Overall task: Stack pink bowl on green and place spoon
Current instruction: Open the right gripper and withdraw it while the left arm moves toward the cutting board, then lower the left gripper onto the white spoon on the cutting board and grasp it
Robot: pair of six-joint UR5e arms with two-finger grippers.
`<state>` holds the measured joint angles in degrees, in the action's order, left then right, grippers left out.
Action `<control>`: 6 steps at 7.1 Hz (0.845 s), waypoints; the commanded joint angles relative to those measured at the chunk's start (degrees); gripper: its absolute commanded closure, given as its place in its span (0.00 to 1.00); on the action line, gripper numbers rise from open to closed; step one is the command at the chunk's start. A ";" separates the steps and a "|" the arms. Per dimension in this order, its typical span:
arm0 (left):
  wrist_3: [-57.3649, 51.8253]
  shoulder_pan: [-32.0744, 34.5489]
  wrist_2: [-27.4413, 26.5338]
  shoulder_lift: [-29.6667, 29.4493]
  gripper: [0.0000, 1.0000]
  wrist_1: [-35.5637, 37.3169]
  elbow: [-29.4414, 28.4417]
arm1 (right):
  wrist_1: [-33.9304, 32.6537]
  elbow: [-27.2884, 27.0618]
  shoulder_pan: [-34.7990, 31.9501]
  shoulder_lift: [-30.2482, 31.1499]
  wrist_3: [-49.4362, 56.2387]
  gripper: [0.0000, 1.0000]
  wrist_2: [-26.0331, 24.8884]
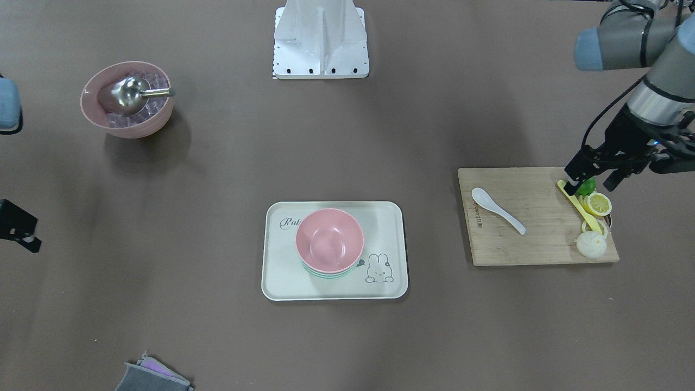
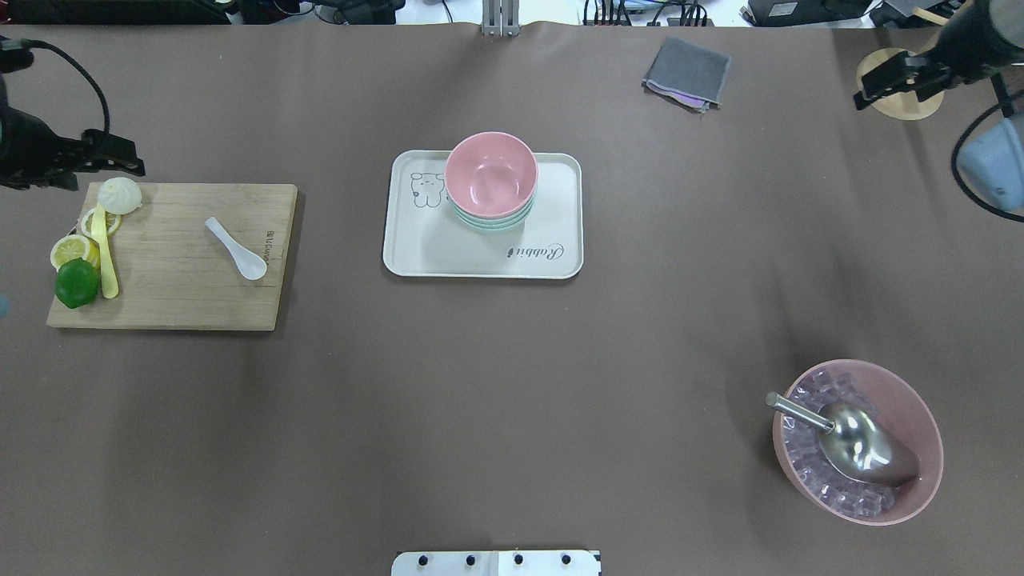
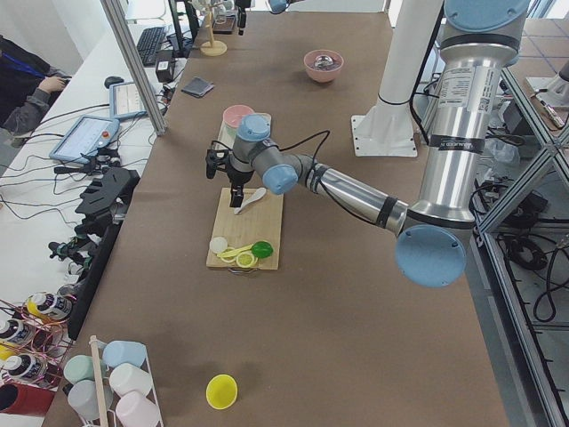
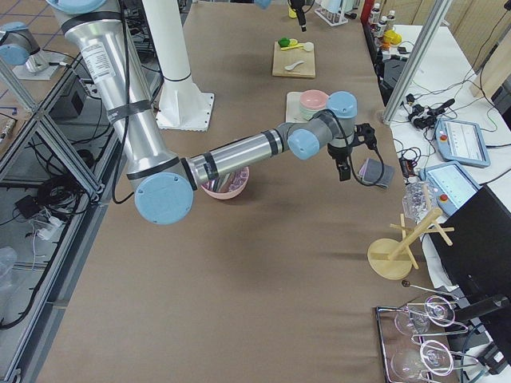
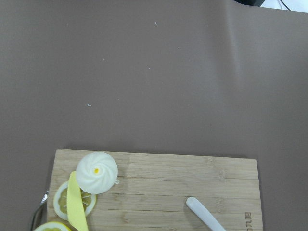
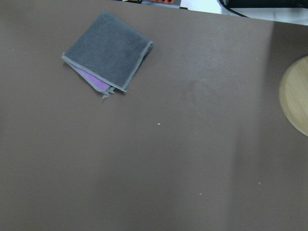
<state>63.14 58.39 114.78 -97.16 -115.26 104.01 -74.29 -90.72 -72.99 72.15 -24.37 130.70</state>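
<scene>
spoon (image 1: 498, 210) near left gripper (image 1: 592, 182) (not touching)

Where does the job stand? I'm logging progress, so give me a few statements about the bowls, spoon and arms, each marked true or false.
1. The pink bowl sits stacked on the green bowl on the tray. True.
2. The white spoon lies inside the pink bowl. False: it lies on the cutting board.
3. The left pincer grips the white spoon. False: it is open and holds nothing; the spoon lies apart from it.
4. A metal scoop rests in the ice bowl. True.
5. The grey cloth lies on the tray. False: it lies on the bare table, away from the tray.
</scene>
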 commanded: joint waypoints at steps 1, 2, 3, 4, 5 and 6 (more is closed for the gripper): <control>12.05 -7.83 -10.76 -1.70 0.02 0.03 -3.26 | 0.29 0.63 -6.52 9.10 17.49 0.00 0.88; 16.79 -10.73 -14.28 -3.97 0.02 0.03 -6.16 | 0.03 1.59 -9.77 11.23 24.47 0.00 0.27; 20.75 -12.76 -17.10 -6.35 0.02 0.38 -8.62 | 0.11 1.69 -11.28 12.65 26.98 0.00 -0.09; 24.45 -14.26 -19.57 -8.72 0.03 1.69 -10.65 | 0.20 1.69 -11.64 13.79 27.61 0.00 -0.18; 25.62 -14.97 -21.16 -9.79 0.03 2.40 -11.80 | 0.46 1.69 -11.82 14.41 27.62 0.00 0.08; 27.37 -15.15 -21.52 -9.71 0.12 2.41 -11.98 | 0.55 1.69 -11.82 14.85 27.53 0.00 0.00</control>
<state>88.12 43.92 94.52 -106.18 -113.26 92.91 -73.91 -89.06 -84.60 86.22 2.94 130.70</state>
